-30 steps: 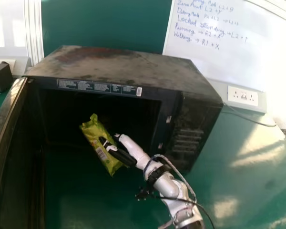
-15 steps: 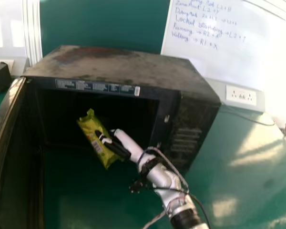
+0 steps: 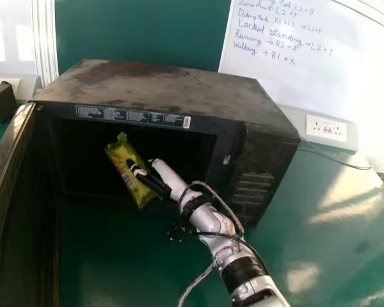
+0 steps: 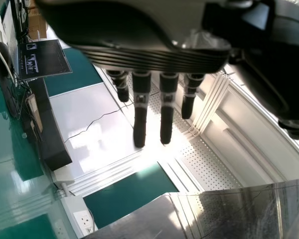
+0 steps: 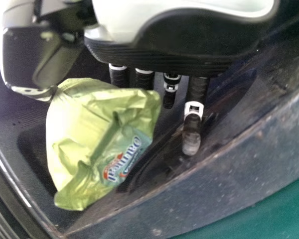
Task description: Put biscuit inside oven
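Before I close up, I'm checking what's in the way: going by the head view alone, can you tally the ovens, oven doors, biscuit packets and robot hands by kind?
Oven: 1
Oven door, open: 1
Biscuit packet: 1
Robot hand, the right: 1
Total: 4

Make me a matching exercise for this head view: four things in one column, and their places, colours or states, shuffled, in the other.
Things:
1. biscuit packet
2. oven door
3. whiteboard
4. socket panel

Places, colours or states:
A. white, mounted below the board, to the right of the oven
B. yellow-green, held by the right hand at the oven's opening
C. bearing handwriting, behind the oven
D. swung open, at the view's left

Right pairs: 1-B; 2-D; 3-C; 4-A
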Robot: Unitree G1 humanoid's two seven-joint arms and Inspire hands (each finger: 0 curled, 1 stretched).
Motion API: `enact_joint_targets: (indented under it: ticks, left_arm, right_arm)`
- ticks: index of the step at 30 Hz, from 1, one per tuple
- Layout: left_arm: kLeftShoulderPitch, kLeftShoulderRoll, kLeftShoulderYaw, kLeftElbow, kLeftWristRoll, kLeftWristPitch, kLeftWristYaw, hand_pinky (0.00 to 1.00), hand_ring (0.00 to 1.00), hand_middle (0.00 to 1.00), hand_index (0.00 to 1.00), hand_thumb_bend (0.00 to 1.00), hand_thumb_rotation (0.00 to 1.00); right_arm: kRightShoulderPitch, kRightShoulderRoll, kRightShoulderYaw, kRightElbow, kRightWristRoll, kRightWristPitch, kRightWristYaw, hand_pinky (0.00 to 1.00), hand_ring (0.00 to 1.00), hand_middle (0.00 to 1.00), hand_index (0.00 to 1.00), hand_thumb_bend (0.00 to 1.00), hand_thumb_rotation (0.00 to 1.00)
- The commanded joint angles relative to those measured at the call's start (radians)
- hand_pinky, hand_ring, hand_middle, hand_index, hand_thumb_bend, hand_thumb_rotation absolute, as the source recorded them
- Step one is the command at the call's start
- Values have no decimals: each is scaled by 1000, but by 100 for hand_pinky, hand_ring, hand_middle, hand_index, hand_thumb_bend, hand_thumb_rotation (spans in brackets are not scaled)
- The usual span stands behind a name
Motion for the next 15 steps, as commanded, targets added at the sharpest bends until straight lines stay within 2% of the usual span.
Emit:
enact_joint_targets:
  ticks: [1,12,15]
  left_arm:
    - [24,-65,-3,3,-8,-5,5,92,90,93,96,80,88]
    - [22,-65,1,7,0,-4,6,73,84,90,94,81,86]
    - [27,-61,-6,6,-7,0,2,74,84,90,94,80,85]
  right_arm:
    - [-54,12,0,28,-3,-2,-17,22,40,47,52,49,0]
    - [-129,12,-1,122,-20,11,-38,19,39,47,53,49,0]
    - [-141,5,-4,139,-21,8,-40,21,40,48,52,49,0]
